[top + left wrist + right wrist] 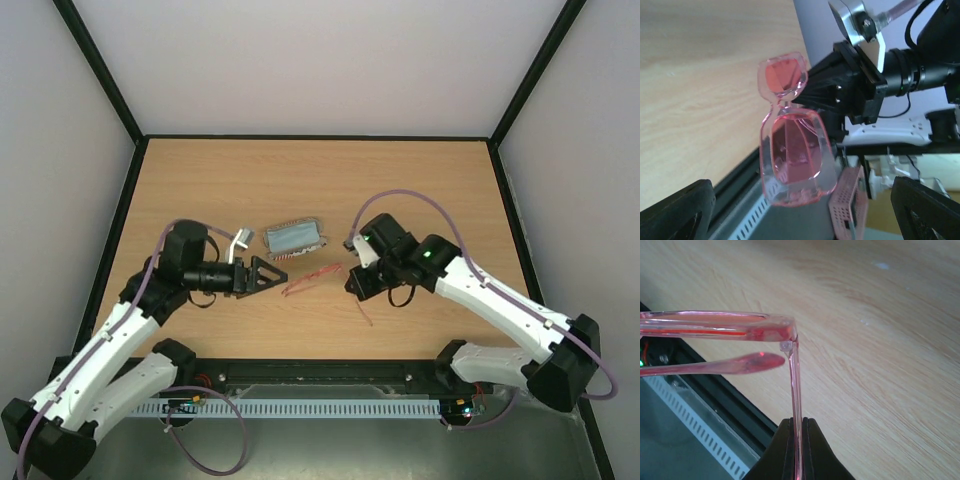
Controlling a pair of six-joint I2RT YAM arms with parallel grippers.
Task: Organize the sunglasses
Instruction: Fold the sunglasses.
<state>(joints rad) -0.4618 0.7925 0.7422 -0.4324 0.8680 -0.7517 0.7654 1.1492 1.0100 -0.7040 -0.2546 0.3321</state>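
Right wrist view: sunglasses (715, 326) run off the left edge — temple tip hidden in the right hand (797, 422).

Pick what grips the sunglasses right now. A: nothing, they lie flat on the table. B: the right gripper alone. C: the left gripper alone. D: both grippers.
B: the right gripper is shut on one thin arm of the sunglasses, while the left gripper stands open, not touching them.

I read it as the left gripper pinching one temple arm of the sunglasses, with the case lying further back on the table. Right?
No: the right gripper is the one shut on a temple arm of the sunglasses, as the right wrist view shows; the left gripper stands open. The case does lie further back on the table.
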